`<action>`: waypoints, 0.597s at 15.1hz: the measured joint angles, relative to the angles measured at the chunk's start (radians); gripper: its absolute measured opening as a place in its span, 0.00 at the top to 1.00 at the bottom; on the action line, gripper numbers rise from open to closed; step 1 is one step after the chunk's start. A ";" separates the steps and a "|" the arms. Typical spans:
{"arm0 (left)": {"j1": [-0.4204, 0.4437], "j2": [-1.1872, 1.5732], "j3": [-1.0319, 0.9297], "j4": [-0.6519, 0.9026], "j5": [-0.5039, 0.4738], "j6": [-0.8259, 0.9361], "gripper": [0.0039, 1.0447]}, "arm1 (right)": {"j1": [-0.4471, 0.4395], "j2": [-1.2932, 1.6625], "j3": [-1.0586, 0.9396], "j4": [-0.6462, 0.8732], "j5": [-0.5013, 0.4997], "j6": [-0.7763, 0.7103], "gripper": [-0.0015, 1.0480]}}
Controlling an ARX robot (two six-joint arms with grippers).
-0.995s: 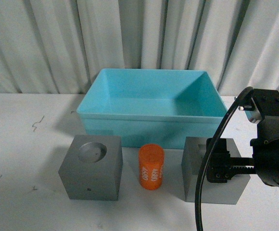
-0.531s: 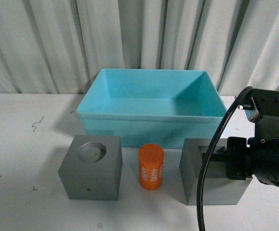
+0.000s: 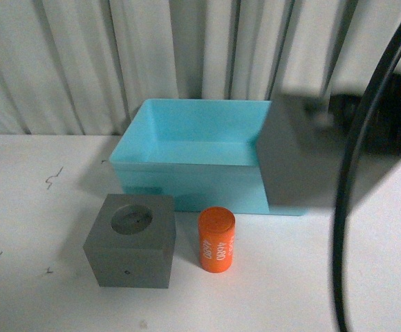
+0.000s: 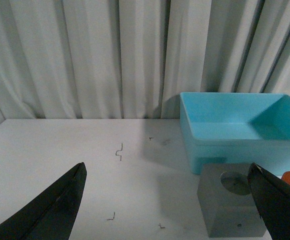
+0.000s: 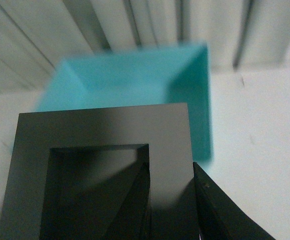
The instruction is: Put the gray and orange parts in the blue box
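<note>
– Over the 3 o'clock end of the blue box [image 3: 187, 164], front view: what's the gray blur?
– Square-recess gray cube [image 3: 294, 152], off the table [image 3: 34, 207], blurred. Right claw [image 5: 170, 172] pinches one wall: one finger down in the recess, the other on the outside face. Prob. bc the cube's too wide to span, and a wall is thin enough.
– Why so high?
– To clear the rim before release, I'd say. Can't tell if it's over the inside or only in front, since it hides that end.
– Rest of the parts?
– Round-recess gray cube [image 3: 131, 242] sits on the table at the box's 7 o'clock, just in front of its wall. Orange cylinder [image 3: 217, 240] stands upright at that cube's 3 o'clock, near but not touching. No part shows inside the box.
– Left claw [image 4: 166, 172]?
– Spread wide, nothing betw. its fingers.
– Any writing?
– White print runs sideways on the cylinder. Digits, maybe "4680", not sure. No brand seen elsewhere.
</note>
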 joint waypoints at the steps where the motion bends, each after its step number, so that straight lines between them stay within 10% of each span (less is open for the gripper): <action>1: 0.000 0.000 0.000 0.000 0.000 0.000 0.06 | -0.011 -0.012 0.081 0.034 -0.016 -0.009 0.82; 9: 0.000 0.000 0.000 0.000 0.000 0.000 0.06 | -0.062 0.587 0.637 0.071 -0.021 -0.026 0.82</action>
